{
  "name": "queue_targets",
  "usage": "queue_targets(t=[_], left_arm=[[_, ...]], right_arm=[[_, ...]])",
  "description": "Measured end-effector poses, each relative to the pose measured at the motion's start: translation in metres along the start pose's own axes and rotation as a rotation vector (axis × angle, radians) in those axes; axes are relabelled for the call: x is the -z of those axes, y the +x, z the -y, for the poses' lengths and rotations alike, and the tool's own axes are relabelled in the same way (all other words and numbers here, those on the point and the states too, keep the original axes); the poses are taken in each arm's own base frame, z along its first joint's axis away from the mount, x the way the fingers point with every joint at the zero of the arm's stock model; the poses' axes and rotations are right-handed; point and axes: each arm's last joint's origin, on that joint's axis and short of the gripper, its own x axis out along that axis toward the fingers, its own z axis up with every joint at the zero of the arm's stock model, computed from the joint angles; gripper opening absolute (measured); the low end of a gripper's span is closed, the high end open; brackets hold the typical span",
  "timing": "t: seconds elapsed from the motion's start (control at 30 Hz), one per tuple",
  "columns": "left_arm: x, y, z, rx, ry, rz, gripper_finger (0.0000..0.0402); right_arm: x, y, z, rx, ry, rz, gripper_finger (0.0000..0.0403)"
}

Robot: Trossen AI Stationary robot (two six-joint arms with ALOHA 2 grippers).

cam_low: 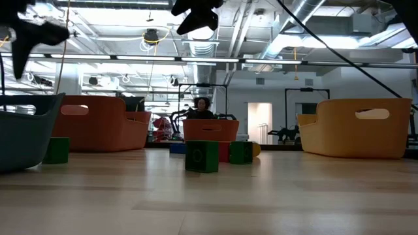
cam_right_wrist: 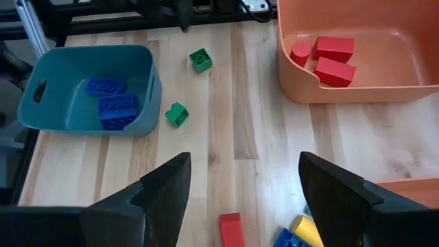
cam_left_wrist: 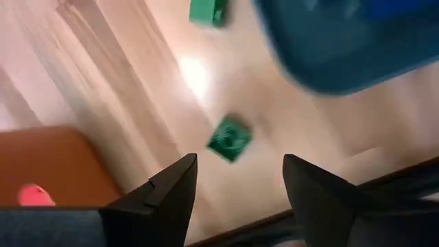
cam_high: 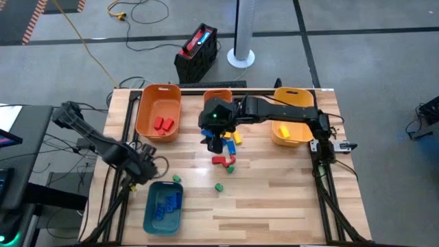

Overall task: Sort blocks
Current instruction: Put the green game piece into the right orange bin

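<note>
Right claw [cam_high: 215, 140] hangs open and empty above the loose blocks [cam_high: 226, 152] clustered at mid-bench [cam_high: 288, 199]. Left claw [cam_left_wrist: 236, 182], also open and empty, moves beside the teal bin [cam_high: 163, 206], which holds blue blocks. Red blocks lie in the orange bin [cam_high: 158, 110]; two green blocks lie near the teal bin.

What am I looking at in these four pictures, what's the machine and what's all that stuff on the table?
Two dark robot arms work at a wooden table. One picture looks down from above, one level across the tabletop, and two from cameras on the wrists. The right end effector hangs open and empty over a pile of small plastic toy blocks. The left end effector, also open and empty, moves near the teal plastic bin holding blue blocks. Red blocks lie in the orange plastic bin.
</note>
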Motion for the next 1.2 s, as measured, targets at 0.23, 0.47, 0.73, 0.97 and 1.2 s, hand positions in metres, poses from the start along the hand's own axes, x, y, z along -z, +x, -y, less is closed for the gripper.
queue_targets(t=[0.23, 0.47, 0.73, 0.97, 1.2], left_arm=[[-0.008, 0.038, 0.0, -0.044, 0.044, -0.145, 0.0213], [-0.02, 0.054, -0.003, 0.044, -0.001, -0.12, 0.0246], [-0.014, 0.068, -0.004, 0.094, -0.004, -0.132, 0.0271], [-0.016, 0.068, -0.005, 0.15, -0.039, -0.113, 0.0272], [-0.017, 0.064, -0.015, 0.218, -0.534, -0.169, 0.0264]], right_arm=[[0.0, 0.001, -0.005, -0.009, 0.011, -0.001, 0.0282], [-0.002, 0.001, -0.006, -0.011, 0.02, 0.021, 0.0282], [-0.002, 0.001, -0.016, -0.027, 0.021, 0.028, 0.0282], [-0.002, 0.002, -0.027, -0.042, 0.01, 0.029, 0.0282], [-0.002, 0.002, -0.028, -0.034, 0.023, 0.03, 0.0282]])
